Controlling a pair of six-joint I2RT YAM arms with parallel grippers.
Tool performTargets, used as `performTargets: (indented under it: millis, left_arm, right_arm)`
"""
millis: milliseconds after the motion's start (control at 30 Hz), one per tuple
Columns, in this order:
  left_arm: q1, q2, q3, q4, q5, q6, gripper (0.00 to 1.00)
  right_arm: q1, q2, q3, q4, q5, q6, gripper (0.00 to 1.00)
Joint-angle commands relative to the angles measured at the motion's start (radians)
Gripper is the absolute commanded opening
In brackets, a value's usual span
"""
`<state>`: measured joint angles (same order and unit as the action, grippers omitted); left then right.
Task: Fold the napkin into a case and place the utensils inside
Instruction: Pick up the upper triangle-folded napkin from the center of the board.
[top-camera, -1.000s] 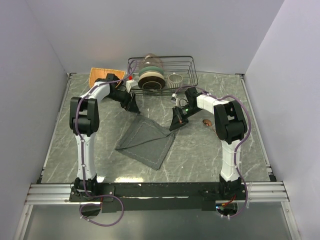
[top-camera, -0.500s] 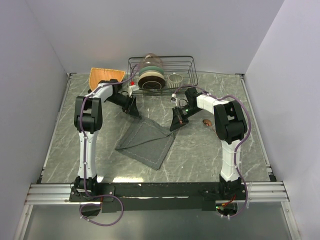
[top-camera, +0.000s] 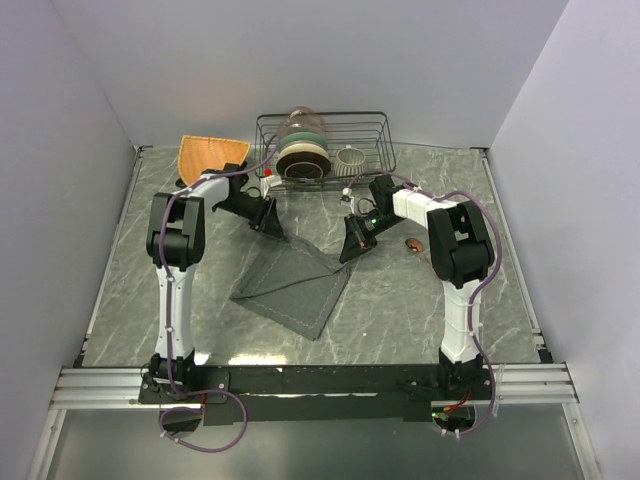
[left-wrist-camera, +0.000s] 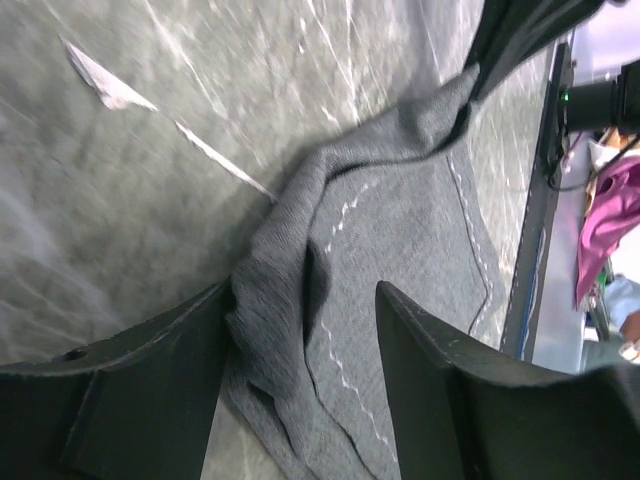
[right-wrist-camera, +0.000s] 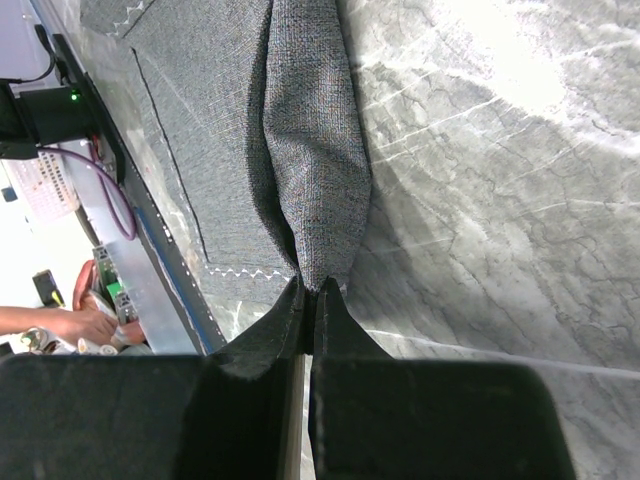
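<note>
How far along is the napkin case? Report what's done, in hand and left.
Done: little; the napkin lies loose, with no case formed. In hand: the right gripper pinches one bunched corner; the left gripper straddles another corner, jaws open. Left: all the folds, then loading the utensils; only one copper-coloured piece shows, on the table by the right arm.

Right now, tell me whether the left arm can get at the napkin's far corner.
Probably yes. The left gripper stands open astride the bunched corner of the napkin, with the cloth in between. The right gripper pinches another corner, out of the way.
</note>
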<state>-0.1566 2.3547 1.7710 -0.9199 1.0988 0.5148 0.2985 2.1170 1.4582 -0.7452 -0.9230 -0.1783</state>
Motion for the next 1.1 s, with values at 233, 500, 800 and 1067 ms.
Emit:
performTargets:
  millis: [233, 500, 800, 1067]
  left_arm:
    - [-0.035, 0.037, 0.099, -0.066, -0.053, 0.127, 0.54]
    - [-0.057, 0.025, 0.125, -0.220, -0.155, 0.401, 0.55]
    - [-0.073, 0.069, 0.234, -0.316, -0.241, 0.539, 0.54]
    - [-0.107, 0.132, 0.343, -0.372, -0.247, 0.585, 0.54]
  right_arm:
    - [0.011, -0.065, 0.021, -0.016, 0.013, -0.027, 0.00]
    - [0.011, -0.057, 0.027, -0.020, 0.009, -0.024, 0.00]
    - [0.013, -0.048, 0.031, -0.032, 0.010, -0.033, 0.00]
    - [0.013, -0.040, 0.044, -0.036, 0.012, -0.036, 0.00]
